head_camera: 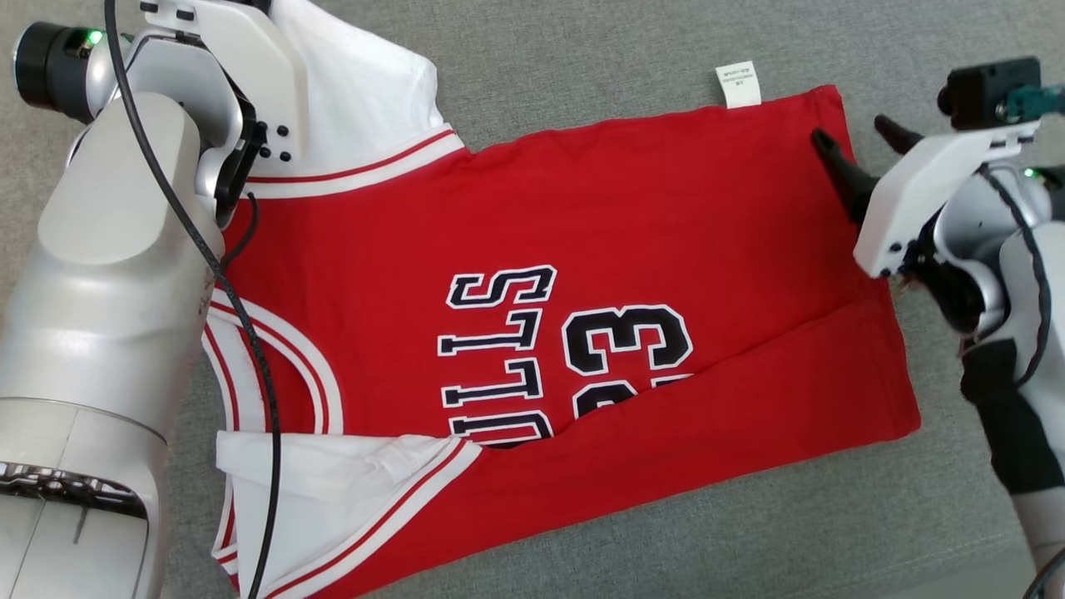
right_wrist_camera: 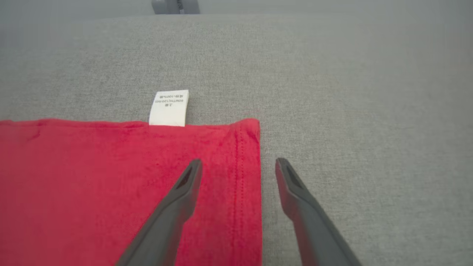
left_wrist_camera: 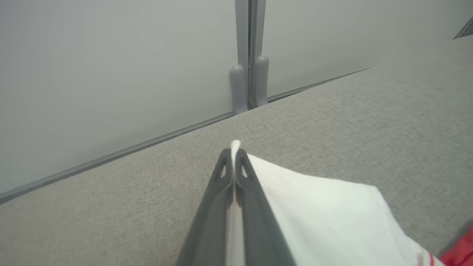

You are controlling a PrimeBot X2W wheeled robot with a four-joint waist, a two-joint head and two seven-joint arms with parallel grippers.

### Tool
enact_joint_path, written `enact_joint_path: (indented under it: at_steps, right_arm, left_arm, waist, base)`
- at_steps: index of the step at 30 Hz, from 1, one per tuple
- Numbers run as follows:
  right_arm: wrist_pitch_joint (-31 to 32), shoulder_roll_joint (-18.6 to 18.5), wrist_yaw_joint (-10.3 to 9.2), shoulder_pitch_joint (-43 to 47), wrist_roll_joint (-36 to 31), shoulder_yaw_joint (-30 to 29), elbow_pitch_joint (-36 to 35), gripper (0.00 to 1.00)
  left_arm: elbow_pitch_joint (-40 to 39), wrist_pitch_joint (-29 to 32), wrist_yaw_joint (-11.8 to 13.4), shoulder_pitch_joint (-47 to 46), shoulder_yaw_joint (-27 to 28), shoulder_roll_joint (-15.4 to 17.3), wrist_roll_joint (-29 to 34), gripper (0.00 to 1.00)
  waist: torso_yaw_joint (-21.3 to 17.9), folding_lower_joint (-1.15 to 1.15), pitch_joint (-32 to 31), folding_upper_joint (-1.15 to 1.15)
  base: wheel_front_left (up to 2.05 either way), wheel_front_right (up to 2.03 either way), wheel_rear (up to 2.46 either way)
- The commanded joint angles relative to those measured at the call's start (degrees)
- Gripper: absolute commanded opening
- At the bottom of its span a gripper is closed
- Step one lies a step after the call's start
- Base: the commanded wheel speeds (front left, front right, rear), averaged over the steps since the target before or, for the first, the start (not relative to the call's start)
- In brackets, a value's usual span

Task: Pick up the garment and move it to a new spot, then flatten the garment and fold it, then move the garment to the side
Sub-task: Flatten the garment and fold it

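One garment (head_camera: pixel 649 216), a red jersey with two white sleeves, lies spread sideways on the grey surface (head_camera: pixel 582 50), collar end toward the robot's left and hem toward its right. The far sleeve (head_camera: pixel 366 83) lies at the upper left of the head view and the near sleeve (head_camera: pixel 333 482) at the lower left. The near long edge is folded over the chest, covering part of the dark lettering and the two digits. One white care label (head_camera: pixel 738 85) sticks out from the far edge near the hem corner. The left gripper (left_wrist_camera: pixel 233 153) has its two fingers clenched on white sleeve cloth, a sliver of which pokes out between the tips. The right gripper (right_wrist_camera: pixel 238 162) is released, its two fingers spread astride the hem: one over red cloth, one over the bare grey surface. Contact with the cloth cannot be told. In the left wrist view, two pale wall panels (left_wrist_camera: pixel 111 74) meet at two grey posts side by side.
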Motion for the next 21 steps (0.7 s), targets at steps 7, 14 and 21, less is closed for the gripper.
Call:
enact_joint_path:
  at_steps: [7,14,21]
  right_arm:
    - [2.86,-0.16,-0.02,-5.69,-1.85,-0.01,5.64,1.00]
    - [2.44,-0.07,-0.02,-9.16,-3.50,-0.45,11.19,1.00]
    - [0.77,0.28,-0.02,-11.70,-4.42,0.33,15.12,1.00]
  left_arm:
    - [-6.08,2.48,0.58,2.16,-1.17,1.35,0.61,0.00]
    - [-13.63,6.29,1.39,4.46,-1.91,2.83,0.42,0.00]
    - [-20.70,9.58,2.54,7.00,-2.19,4.50,-0.15,0.00]
  waist:
    - [1.11,0.00,0.41,0.00]
    - [2.14,0.00,1.27,0.00]
    - [3.11,0.00,2.07,0.00]
  base:
    - [0.00,0.00,0.00]
    - [0.00,0.00,0.00]
    - [0.00,0.00,0.00]
